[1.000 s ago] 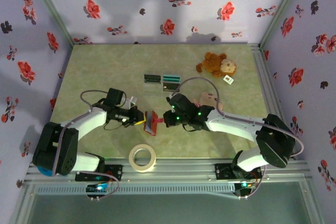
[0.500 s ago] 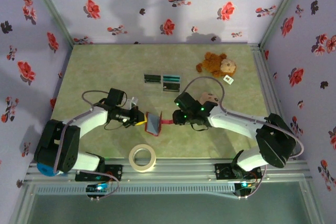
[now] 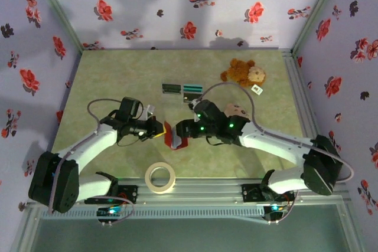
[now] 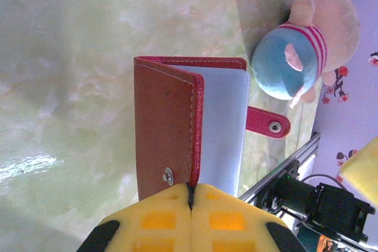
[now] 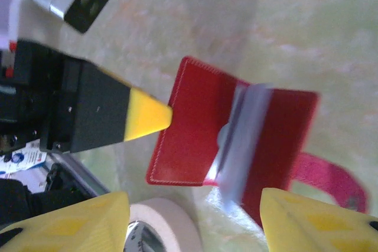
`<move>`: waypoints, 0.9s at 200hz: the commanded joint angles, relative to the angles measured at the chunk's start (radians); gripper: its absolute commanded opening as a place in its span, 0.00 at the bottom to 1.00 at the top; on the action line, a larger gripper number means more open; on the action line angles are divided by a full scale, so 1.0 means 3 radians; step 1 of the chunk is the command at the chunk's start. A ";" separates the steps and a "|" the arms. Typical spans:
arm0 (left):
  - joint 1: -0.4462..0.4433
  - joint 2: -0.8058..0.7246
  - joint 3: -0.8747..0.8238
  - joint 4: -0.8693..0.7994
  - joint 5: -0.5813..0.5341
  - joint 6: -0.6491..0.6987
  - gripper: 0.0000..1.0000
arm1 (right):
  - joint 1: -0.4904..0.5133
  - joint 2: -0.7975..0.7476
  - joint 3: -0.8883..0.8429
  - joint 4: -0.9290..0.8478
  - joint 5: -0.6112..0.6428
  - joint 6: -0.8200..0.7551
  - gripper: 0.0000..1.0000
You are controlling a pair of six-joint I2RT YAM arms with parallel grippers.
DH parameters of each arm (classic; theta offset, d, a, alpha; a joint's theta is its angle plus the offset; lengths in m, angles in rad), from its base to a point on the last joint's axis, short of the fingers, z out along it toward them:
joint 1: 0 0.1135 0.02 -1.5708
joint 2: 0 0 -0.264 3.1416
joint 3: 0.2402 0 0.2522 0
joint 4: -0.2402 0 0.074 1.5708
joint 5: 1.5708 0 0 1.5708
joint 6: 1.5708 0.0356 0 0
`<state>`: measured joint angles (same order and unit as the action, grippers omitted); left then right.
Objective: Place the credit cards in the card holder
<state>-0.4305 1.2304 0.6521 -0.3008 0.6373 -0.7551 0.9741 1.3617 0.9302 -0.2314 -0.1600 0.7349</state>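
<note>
Since half a second ago, the right end effector (image 3: 182, 133) has moved left from beside the wallet (image 3: 171, 136) to just over it. Its fingers, together a second ago, are now apart; in the right wrist view the yellow fingertips (image 5: 65, 222) stand wide, with the wallet beyond them. Earlier the wallet's grey inside faced up; now the overhead view shows mostly red.

The left end effector (image 4: 190, 216) is clamped on the edge of the wallet's red cover, holding it just above the table (image 3: 106, 81) near the centre front. The wallet is partly open, with pale grey-blue pocket pages (image 4: 223, 128) fanned between its covers and its snap strap (image 4: 267, 122) sticking out. Whether the pockets hold anything cannot be told.

A dark card (image 3: 172, 88) and a teal card (image 3: 192, 92) lie side by side on the table, well behind the wallet.
</note>
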 commanded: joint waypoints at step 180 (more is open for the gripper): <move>-0.0074 0.0783 0.0159 0.0386 0.0397 0.0250 0.00 | -0.0373 0.0422 0.0424 -0.0649 0.0384 0.0107 0.55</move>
<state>-0.4454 1.4761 0.6678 -0.1520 0.7597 -0.6994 0.8730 1.5085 1.0119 -0.3965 -0.0479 0.7933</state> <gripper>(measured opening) 0.064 0.536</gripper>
